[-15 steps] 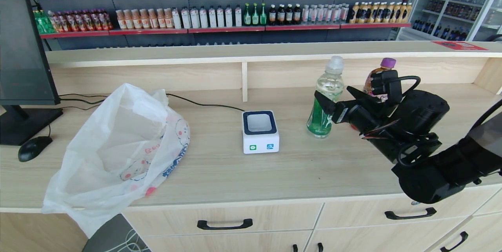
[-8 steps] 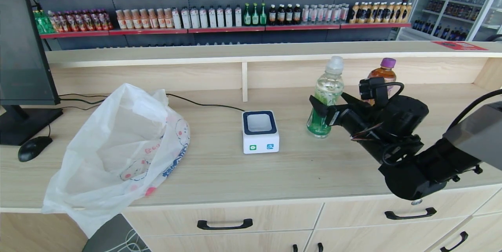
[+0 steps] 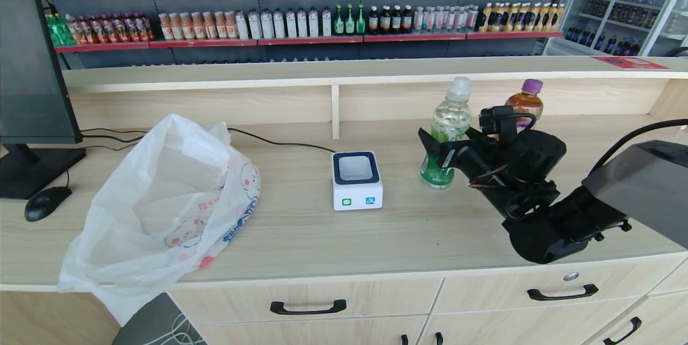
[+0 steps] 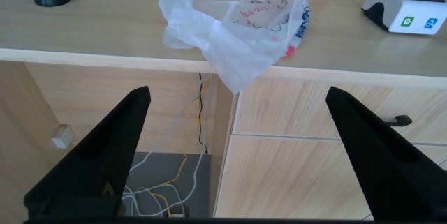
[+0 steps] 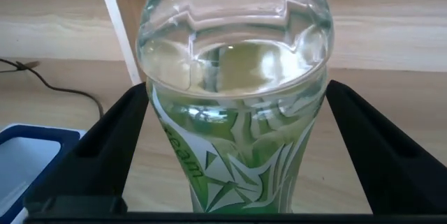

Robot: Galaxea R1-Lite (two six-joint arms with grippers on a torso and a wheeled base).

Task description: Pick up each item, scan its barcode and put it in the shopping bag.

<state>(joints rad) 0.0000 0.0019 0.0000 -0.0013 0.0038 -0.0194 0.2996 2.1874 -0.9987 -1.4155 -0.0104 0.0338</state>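
Pickup in hand; right tool (image 5: 235, 93) spread astride green bottle (image 3: 450, 119); next, firm closing, then lift to scanner (image 3: 357, 180) left of tool.

- The purple-capped bottle (image 3: 525, 99), at 2 o'clock from the green-labelled bottle (image 3: 449, 119), shows us just its cap and shoulder; the right arm (image 3: 532, 157) covers the rest.
- The right gripper (image 3: 450, 138) masks part of the green-labelled bottle's lower body.
- In the right wrist view, the picture's edges cut off that bottle's cap and base.
- We cannot tell what the shopping bag (image 3: 161, 200) holds.
- The monitor (image 3: 27, 65), at 10 o'clock from the bag, is cut by the edge.
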